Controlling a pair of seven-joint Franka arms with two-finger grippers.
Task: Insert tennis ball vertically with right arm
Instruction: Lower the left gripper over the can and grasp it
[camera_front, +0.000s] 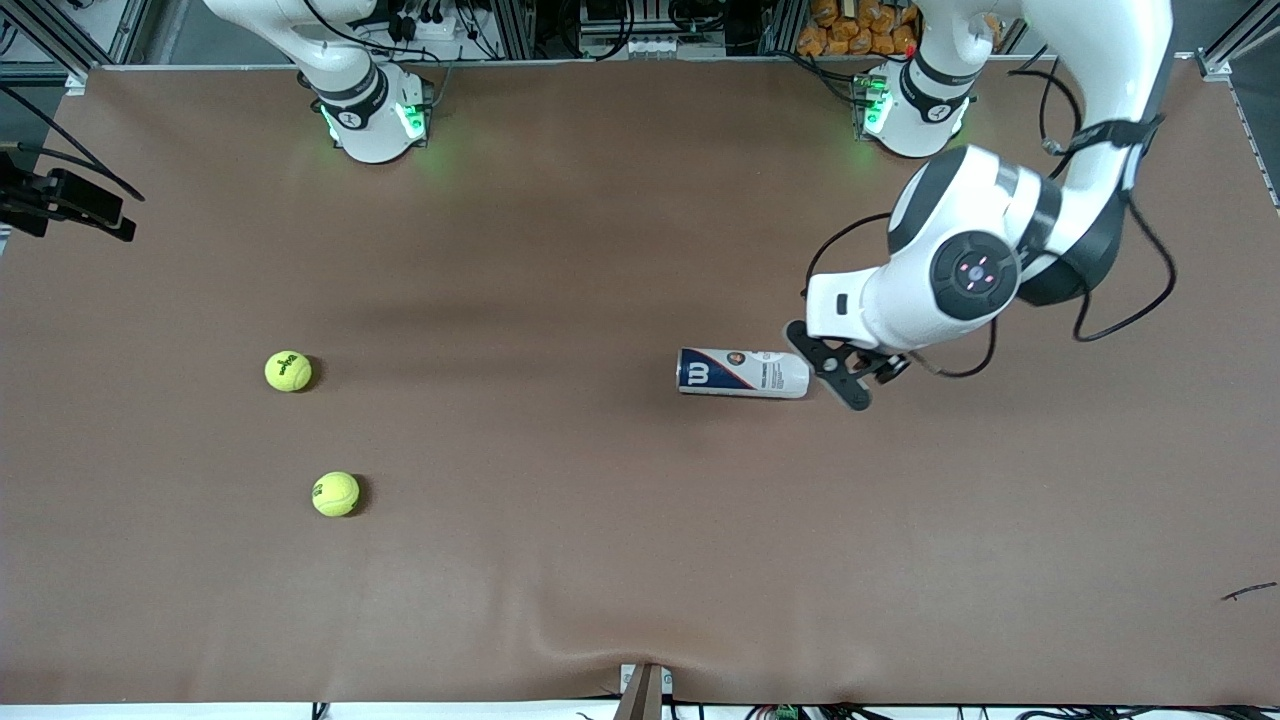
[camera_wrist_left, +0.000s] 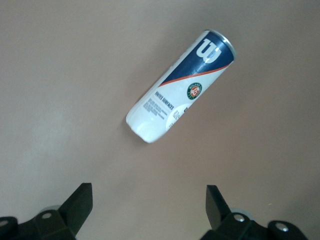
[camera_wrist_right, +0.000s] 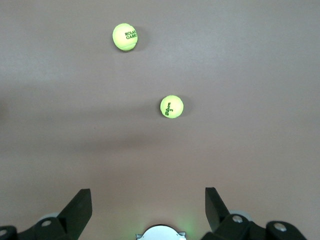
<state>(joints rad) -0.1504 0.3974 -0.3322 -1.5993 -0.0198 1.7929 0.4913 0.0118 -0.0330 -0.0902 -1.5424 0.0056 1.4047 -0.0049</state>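
Observation:
Two yellow-green tennis balls lie on the brown table toward the right arm's end: one (camera_front: 288, 371) (camera_wrist_right: 171, 106) farther from the front camera, the other (camera_front: 336, 494) (camera_wrist_right: 125, 37) nearer. A white and blue ball can (camera_front: 743, 373) (camera_wrist_left: 180, 94) lies on its side mid-table. My left gripper (camera_front: 835, 368) (camera_wrist_left: 149, 200) hangs open just off the can's white end, nothing between its fingers. The right gripper (camera_wrist_right: 148, 200) is open and empty, high over the table by its own base (camera_wrist_right: 161, 232); the front view shows it.
My black right gripper (camera_front: 65, 200) juts in at the right arm's end of the table. The left arm's loose black cable (camera_front: 1130, 300) loops beside its wrist. A small dark scrap (camera_front: 1248, 592) lies near the front corner at the left arm's end.

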